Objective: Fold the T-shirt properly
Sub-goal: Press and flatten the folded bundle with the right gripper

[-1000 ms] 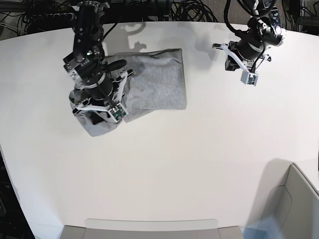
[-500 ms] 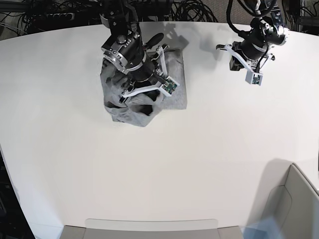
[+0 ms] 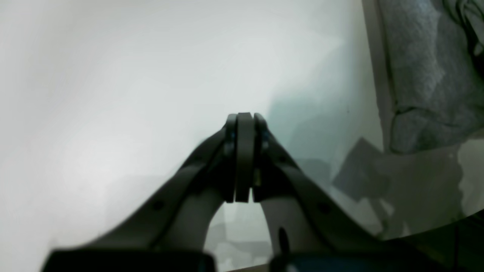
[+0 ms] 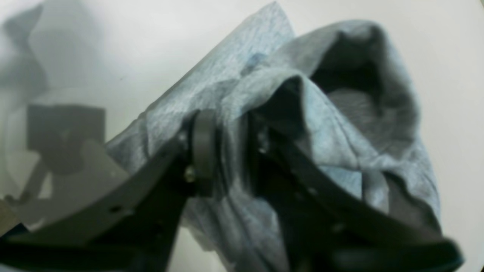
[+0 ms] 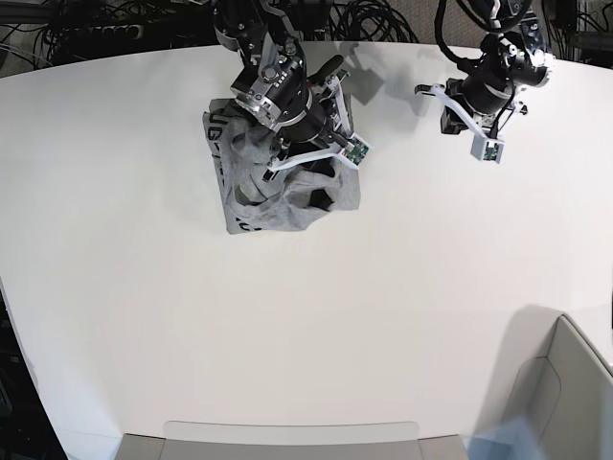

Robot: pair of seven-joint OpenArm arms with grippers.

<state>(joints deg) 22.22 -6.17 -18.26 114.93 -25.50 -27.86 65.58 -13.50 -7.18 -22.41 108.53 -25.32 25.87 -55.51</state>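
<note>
Spreading across most of the view, the white table point(image 5: 316, 326) is carrying the T-shirt point(image 5: 244, 196), which is lying bunched at its far side with black lettering showing along one edge. The right gripper point(image 4: 227, 151) is standing over the heap, jaws parted with grey cloth between them. The left gripper point(image 3: 244, 158) is hovering well apart, jaws pressed together, empty.

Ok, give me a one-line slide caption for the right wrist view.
Right gripper with a bunched fold of the grey T-shirt between its jaws, above the white table.
</note>
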